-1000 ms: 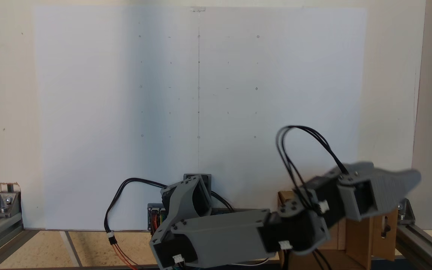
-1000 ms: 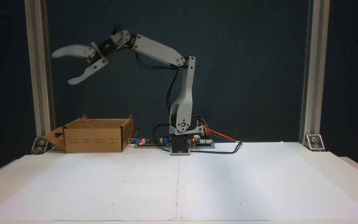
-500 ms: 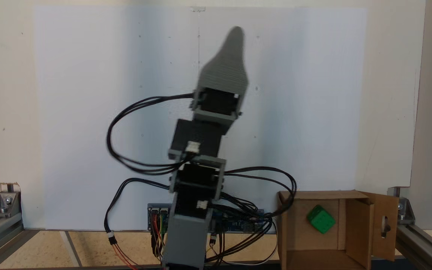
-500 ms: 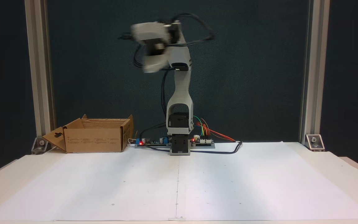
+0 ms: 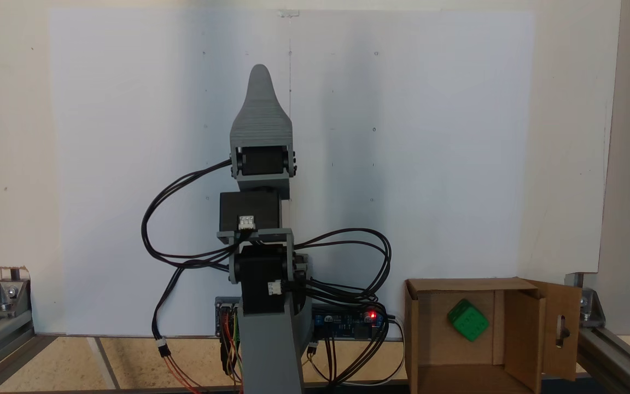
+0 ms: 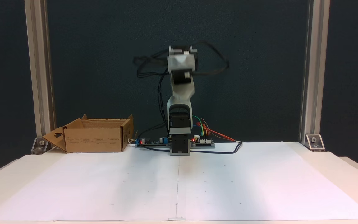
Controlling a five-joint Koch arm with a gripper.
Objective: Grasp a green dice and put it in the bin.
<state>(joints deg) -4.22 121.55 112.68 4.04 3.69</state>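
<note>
White paper is covering your table; the dice [image 5: 467, 320] is lying inside the bin [image 5: 534, 328], well right of your gripper [image 5: 260, 76]. One tip is showing, so I cannot tell its spread.

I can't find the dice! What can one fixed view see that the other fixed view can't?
A fixed view looks into the bin, where the green dice lies on its floor. A fixed view meets the bin's printed outer wall, with a dark backdrop behind. Both fixed views show the bin, the arm and the white paper.
</note>
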